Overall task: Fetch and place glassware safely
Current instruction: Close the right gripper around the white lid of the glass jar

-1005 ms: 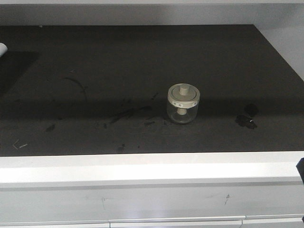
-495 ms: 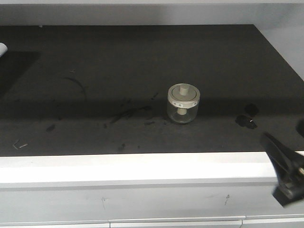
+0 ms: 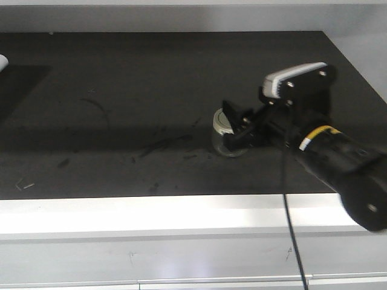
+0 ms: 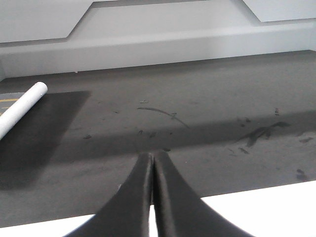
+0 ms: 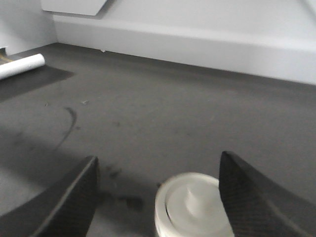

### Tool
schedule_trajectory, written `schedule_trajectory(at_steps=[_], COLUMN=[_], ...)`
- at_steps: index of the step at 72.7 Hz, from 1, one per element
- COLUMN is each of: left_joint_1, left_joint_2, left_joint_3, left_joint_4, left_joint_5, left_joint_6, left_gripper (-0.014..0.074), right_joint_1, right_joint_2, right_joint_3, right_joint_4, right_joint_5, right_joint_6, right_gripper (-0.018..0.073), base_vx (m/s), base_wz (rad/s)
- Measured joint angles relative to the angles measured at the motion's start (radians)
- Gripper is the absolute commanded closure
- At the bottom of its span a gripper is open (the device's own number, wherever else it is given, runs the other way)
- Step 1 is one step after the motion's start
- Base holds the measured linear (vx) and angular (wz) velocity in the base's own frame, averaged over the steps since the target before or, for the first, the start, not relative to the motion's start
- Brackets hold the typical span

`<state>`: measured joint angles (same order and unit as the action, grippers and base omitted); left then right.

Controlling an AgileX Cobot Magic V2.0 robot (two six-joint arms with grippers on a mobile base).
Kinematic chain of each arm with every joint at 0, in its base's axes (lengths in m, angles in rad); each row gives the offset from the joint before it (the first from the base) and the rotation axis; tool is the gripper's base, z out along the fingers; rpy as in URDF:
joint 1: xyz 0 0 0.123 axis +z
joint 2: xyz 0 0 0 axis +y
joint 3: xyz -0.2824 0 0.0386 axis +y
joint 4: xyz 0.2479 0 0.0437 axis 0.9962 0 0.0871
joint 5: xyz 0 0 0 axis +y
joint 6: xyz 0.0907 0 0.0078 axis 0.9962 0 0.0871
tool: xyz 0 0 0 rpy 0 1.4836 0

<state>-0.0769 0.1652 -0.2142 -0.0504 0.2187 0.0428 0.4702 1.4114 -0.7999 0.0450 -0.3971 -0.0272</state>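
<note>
The squat clear glass jar with cream-white knobbed lid sits between the right gripper's widely spread jaws — nearer the right-hand one — while the left gripper's jaws press together, far off.

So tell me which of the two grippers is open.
The right gripper is open: its jaws stand wide apart, with the lidded glass jar showing between them. The left gripper is shut, its jaws pressed together.

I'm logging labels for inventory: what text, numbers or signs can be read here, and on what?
None is readable.
The jar lid: rim blurred in the right wrist view, mostly hidden behind the right hand in the front view.
The yellow band on the arm: no text.
</note>
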Motion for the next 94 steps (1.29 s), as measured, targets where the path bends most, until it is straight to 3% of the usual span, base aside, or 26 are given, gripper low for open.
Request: schedule_trajectory(at_steps=[12,28,44,54,63,76,94], left_joint_1=[0.000,0.000,0.000,0.000,0.000,0.000,0.000], left_joint_2=[0.000,0.000,0.000,0.000,0.000,0.000,0.000], left_joint_3=[0.000,0.000,0.000,0.000,0.000,0.000,0.000], left_joint_4=[0.000,0.000,0.000,0.000,0.000,0.000,0.000], left_joint_5=[0.000,0.000,0.000,0.000,0.000,0.000,0.000], left_joint_6=[0.000,0.000,0.000,0.000,0.000,0.000,0.000], left_gripper=[0.0603,0.0603,0.0603,0.0603,0.0603,0.0603,0.0603], right_joint_1=[-0.004,-0.066,-0.073,-0.078,-0.078,-0.080,-0.081], right_joint_2=[0.153,0.264,0.310,0.341,0.369,0.373,0.327], right_joint_3=[-0.103,-0.123,-0.128,-0.128,-0.131,-0.138,-0.136], right_joint_4=[0.000,0.023,-0.092,-0.102,-0.109,-0.132,-0.184], right_joint_5=[-0.033,-0.088,-0.126,-0.139,-0.154,-0.153,-0.074], right_joint_6=[0.036,0.063,0.104,0.119,0.122,0.132,0.142], right_gripper=[0.0061,0.0067,0.0103,0.0139,0.0246,0.0575,0.0567], base_vx=[0.00,0.00,0.00,0.00,0.00,0.00,0.00], base_wz=[-0.01,0.00,-0.01,-0.01,0.00,0.00,0.00])
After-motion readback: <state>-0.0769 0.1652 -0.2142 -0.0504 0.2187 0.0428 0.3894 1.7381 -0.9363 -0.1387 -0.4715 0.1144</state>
